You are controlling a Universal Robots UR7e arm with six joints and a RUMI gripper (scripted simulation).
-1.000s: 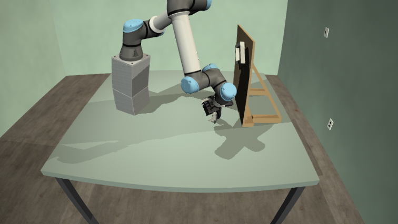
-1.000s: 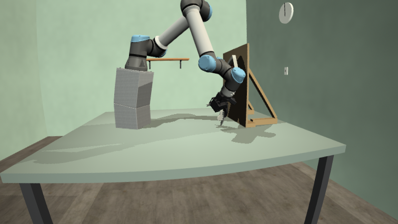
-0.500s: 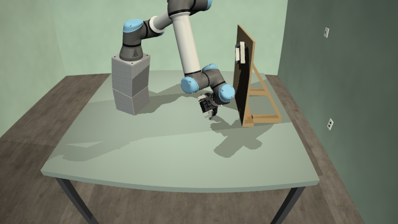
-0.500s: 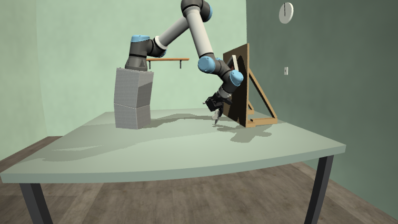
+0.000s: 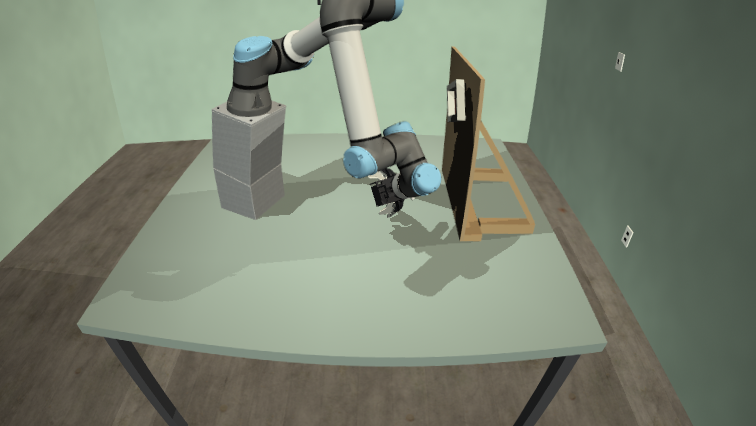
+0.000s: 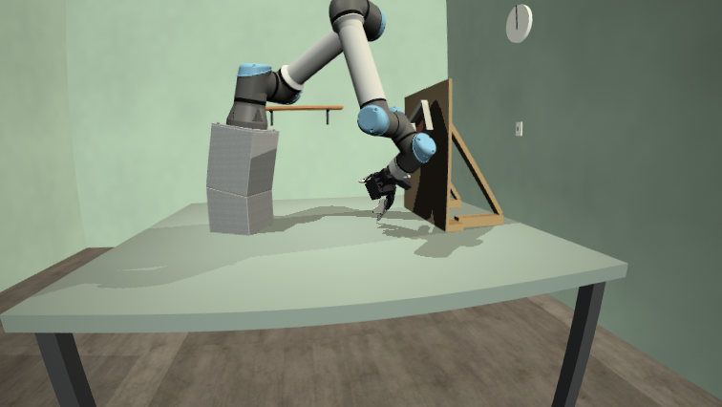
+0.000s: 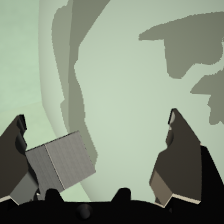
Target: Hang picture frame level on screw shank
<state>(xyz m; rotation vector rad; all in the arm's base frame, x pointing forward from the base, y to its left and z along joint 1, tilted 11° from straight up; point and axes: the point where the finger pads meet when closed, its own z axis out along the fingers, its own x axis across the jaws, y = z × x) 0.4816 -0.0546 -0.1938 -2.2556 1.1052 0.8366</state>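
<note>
Picture frame up on the board, open hand below

The picture frame [image 5: 460, 100] [image 6: 427, 115] is on the left face of the upright brown board [image 5: 465, 132] [image 6: 429, 166], high up. Whether it is seated behind the screw's head cannot be made out, as the screw is hidden from sight.

The hand [image 5: 390, 196] [image 6: 371, 200] [image 7: 96, 112] is left of the board and lower than the frame, above the tabletop [image 5: 338, 301] [image 6: 323, 278] [image 7: 120, 100]. Its two fingers stand wide apart with nothing between them. The wrist view also shows the grey pedestal [image 5: 232, 142] [image 6: 227, 161] [image 7: 70, 157], which stands at the left of the tabletop. Wooden struts [image 5: 505, 228] [image 6: 479, 220] brace the board on its right side.
</note>
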